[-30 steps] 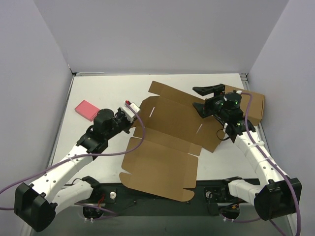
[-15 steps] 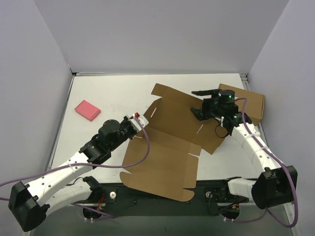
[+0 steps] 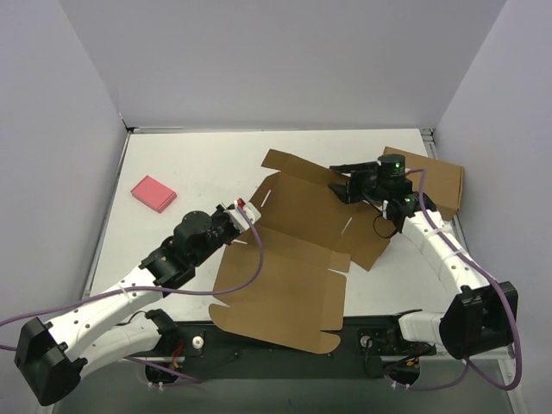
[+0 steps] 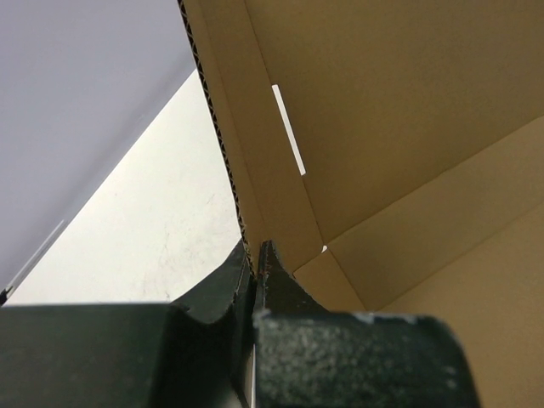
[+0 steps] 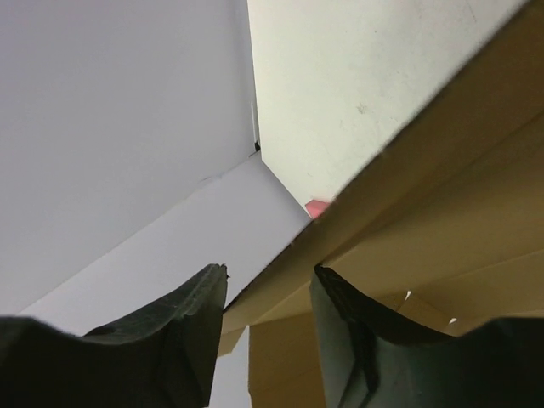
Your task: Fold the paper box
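We see the paper box (image 3: 293, 259) lying opened out in the middle of the white table (image 3: 190, 164). Its near part lies flat by the arms. Its far part is tipped up off the table.

The left gripper (image 3: 245, 209) is at the left edge of the box. In the left wrist view, the left gripper (image 4: 256, 255) is pinched tight on the thin edge of the cardboard (image 4: 408, 110), beside a white slit.

The right gripper (image 3: 338, 181) is at the raised far right part of the box. In the right wrist view, its two fingers (image 5: 208, 297) stand apart, with a brown edge of the box (image 5: 442, 212) between them. They are not squeezing it yet.

A small pink block (image 3: 153, 193) lies on the left of the table, well apart from the box. Another brown box (image 3: 442, 177) sits at the far right, behind the right arm.
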Motion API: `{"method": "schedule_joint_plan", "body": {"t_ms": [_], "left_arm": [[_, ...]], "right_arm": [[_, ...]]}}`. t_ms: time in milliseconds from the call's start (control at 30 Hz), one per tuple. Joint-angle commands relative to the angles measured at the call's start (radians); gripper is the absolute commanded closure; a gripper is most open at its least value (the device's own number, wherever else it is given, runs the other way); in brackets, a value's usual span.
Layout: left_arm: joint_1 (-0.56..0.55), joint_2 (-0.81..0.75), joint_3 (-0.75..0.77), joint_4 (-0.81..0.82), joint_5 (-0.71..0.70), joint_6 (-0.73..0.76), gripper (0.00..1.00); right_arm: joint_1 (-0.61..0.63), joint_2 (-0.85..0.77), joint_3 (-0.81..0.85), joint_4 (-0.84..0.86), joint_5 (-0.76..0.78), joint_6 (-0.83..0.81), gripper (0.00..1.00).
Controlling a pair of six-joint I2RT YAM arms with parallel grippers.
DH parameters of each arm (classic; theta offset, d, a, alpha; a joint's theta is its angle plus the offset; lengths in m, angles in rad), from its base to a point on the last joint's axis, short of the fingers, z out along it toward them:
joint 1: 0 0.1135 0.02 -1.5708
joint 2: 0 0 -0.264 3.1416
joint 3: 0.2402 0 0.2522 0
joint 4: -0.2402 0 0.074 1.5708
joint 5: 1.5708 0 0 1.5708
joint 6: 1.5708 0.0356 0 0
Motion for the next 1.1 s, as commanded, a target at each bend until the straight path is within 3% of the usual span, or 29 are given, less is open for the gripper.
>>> {"method": "schedule_joint_plan", "body": {"t_ms": [0, 267, 467, 500, 567, 600, 733, 933, 1067], "left_arm": [[-0.015, 0.008, 0.017, -0.003, 0.004, 0.019, 1.0], [-0.015, -0.001, 0.009, 0.005, -0.006, -0.014, 1.0], [-0.014, 0.002, 0.019, 0.003, -0.008, -0.043, 0.98], [-0.014, 0.0, 0.02, 0.003, -0.008, -0.05, 0.84], [-0.014, -0.006, 0.026, 0.0, -0.006, -0.058, 0.63], [-0.014, -0.009, 0.028, -0.002, -0.005, -0.066, 0.43], [-0.008, -0.047, 0.028, -0.008, 0.007, -0.084, 0.11], [0.067, -0.087, 0.062, -0.032, 0.104, -0.145, 0.05], [0.289, -0.04, 0.115, -0.019, 0.439, -0.343, 0.06]], "right_arm": [[0.02, -0.046, -0.016, -0.046, -0.004, 0.001, 0.61], [0.039, -0.111, -0.1, -0.034, 0.02, 0.026, 0.74], [0.045, -0.148, -0.157, -0.014, 0.046, 0.035, 0.93], [0.045, -0.151, -0.177, 0.002, 0.054, 0.035, 1.0], [0.045, -0.148, -0.203, 0.042, 0.053, 0.041, 1.0], [0.045, -0.142, -0.226, 0.112, 0.053, 0.046, 1.0], [0.06, -0.115, -0.284, 0.266, 0.046, 0.079, 1.0], [0.066, -0.091, -0.332, 0.409, 0.04, 0.102, 1.0], [0.066, -0.124, -0.315, 0.374, 0.051, 0.052, 1.0]]}}
